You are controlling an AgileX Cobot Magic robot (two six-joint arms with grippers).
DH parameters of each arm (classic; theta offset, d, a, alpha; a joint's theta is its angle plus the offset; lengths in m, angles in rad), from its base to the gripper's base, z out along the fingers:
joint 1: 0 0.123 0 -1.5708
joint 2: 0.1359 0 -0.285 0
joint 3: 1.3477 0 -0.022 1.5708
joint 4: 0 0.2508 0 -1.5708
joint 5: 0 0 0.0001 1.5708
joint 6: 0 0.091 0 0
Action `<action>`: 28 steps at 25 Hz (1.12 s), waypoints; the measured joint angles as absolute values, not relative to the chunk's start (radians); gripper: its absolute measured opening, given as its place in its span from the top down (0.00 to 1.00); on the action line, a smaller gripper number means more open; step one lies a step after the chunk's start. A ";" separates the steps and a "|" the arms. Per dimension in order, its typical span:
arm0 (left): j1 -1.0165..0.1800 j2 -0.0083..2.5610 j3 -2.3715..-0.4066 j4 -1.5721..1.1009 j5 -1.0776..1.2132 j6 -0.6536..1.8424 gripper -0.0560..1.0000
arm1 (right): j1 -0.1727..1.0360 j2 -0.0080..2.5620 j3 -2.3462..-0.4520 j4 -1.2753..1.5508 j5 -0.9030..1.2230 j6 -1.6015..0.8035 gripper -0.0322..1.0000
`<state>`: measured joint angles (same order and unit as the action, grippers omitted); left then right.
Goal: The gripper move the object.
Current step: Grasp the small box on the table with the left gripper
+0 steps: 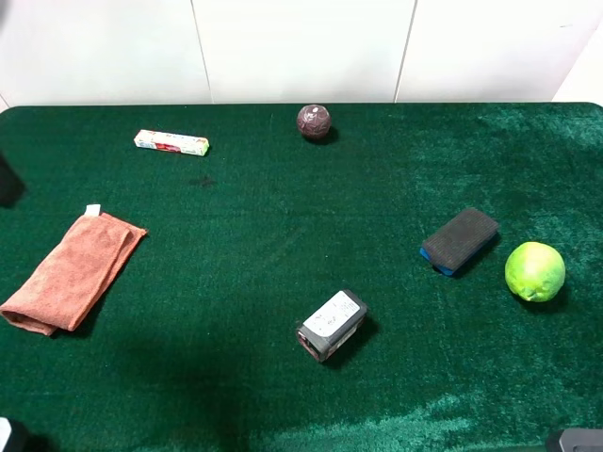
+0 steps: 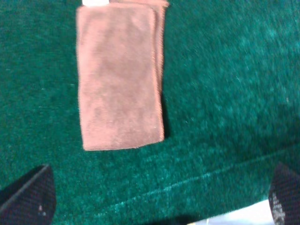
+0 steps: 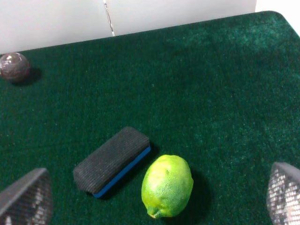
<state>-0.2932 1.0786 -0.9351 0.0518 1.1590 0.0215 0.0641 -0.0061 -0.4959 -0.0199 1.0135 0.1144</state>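
Jaws wide apart, empty, on left gripper facing orange cloth and right gripper facing sponge block, lime; object lower centre of high view, untouched.

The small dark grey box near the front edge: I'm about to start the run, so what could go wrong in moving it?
1. The right gripper faces the black-and-blue eraser and the green citrus fruit, not the dark grey box; it might grab the similarly dark eraser.
2. The box lies diagonally in the high view, so unturned jaws may shove it rather than grip it.
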 joint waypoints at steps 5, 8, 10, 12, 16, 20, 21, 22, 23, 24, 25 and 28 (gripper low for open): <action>-0.397 1.203 -0.954 0.056 1.135 0.014 0.08 | 0.064 -0.006 -0.496 -0.020 1.014 0.114 0.30; -0.464 1.266 -0.959 0.056 1.088 0.000 0.08 | 0.064 -0.006 -0.496 -0.020 1.014 0.114 0.30; -0.504 1.305 -0.967 0.056 1.062 0.000 0.08 | 0.064 -0.006 -0.496 -0.020 1.014 0.114 0.30; -0.543 1.347 -0.983 0.056 1.047 -0.009 0.08 | 0.064 -0.006 -0.496 -0.020 1.014 0.114 0.30; -0.622 1.429 -1.035 0.056 1.025 -0.011 0.08 | 0.064 -0.006 -0.496 -0.019 1.014 0.114 0.30; -0.698 1.511 -1.082 0.057 0.983 -0.021 0.08 | 0.064 -0.006 -0.496 -0.019 1.014 0.114 0.30; -0.719 1.531 -1.092 0.057 0.975 -0.026 0.08 | 0.064 -0.006 -0.496 -0.019 1.014 0.114 0.30; -0.739 1.550 -1.102 0.057 0.970 -0.031 0.08 | 0.064 -0.006 -0.496 -0.019 1.014 0.114 0.30; -0.755 1.570 -1.110 0.057 0.961 -0.037 0.08 | 0.064 -0.006 -0.496 -0.019 1.014 0.114 0.30; -0.775 1.586 -1.120 0.057 0.951 -0.042 0.08 | 0.064 -0.006 -0.496 -0.019 1.014 0.114 0.30; -0.795 1.604 -1.130 0.057 0.943 -0.046 0.08 | 0.064 -0.006 -0.496 -0.019 1.014 0.114 0.30; -0.846 1.655 -1.161 0.053 0.913 -0.056 0.08 | 0.064 -0.006 -0.496 -0.019 1.014 0.114 0.30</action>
